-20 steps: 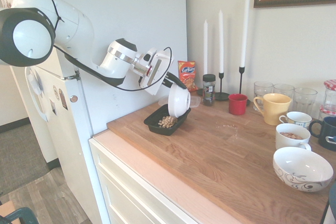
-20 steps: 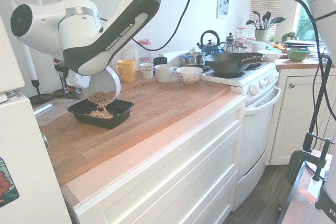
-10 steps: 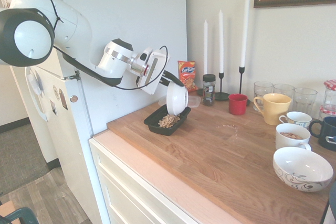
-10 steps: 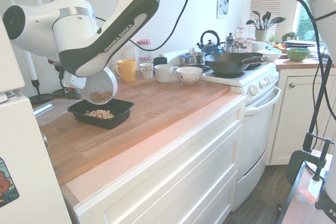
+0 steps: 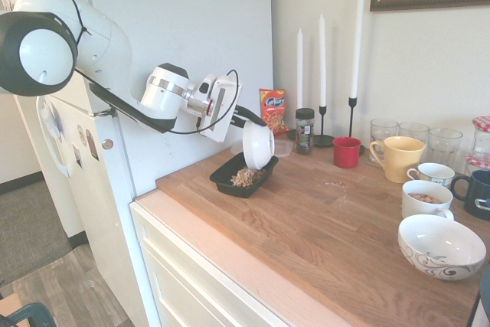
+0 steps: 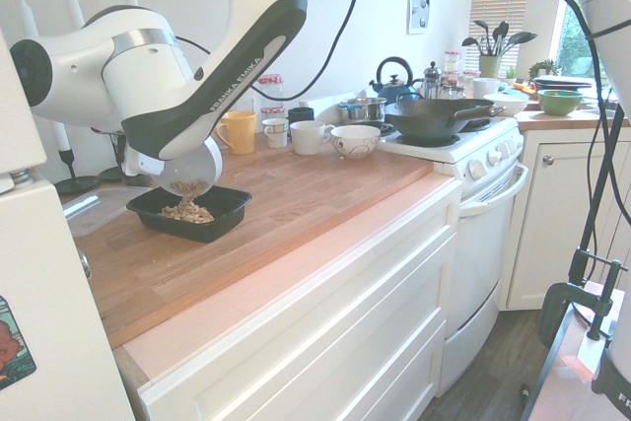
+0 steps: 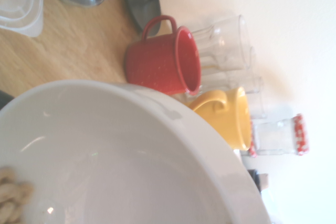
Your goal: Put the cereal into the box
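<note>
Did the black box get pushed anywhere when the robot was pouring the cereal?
No. The black box sits in the same spot on the counter, just as far from the red cup as before.

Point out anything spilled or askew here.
Crumbs lie scattered on the counter, in front of the red mug; they look like a small spill. The white bowl is tipped over the box, but that looks like deliberate pouring. Nothing looks damaged.
</note>
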You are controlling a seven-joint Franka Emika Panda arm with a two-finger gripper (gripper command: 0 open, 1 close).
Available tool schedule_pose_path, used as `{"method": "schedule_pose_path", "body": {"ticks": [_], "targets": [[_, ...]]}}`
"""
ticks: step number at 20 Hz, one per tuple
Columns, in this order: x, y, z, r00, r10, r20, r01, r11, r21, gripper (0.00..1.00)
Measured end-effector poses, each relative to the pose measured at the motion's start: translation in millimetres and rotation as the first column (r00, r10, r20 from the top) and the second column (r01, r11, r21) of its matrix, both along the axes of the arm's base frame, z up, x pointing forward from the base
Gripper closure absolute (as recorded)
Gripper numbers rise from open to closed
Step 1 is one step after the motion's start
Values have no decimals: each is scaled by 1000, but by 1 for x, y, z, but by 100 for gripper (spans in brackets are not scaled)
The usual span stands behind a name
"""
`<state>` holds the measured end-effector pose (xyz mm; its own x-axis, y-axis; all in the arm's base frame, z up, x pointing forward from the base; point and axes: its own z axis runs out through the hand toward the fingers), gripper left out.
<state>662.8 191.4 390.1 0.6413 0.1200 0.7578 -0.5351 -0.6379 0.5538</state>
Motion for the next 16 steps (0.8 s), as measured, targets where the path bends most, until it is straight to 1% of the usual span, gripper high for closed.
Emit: {"method": "schedule_pose_path", "body": {"ticks": [6, 13, 16], "targets": [[-3, 4, -6, 999, 31, 22, -30, 999, -39, 100], [-6, 13, -4, 998, 45, 44, -43, 998, -50, 100], [-4, 12, -1, 996, 49, 76, -45, 997, -63, 100]]}}
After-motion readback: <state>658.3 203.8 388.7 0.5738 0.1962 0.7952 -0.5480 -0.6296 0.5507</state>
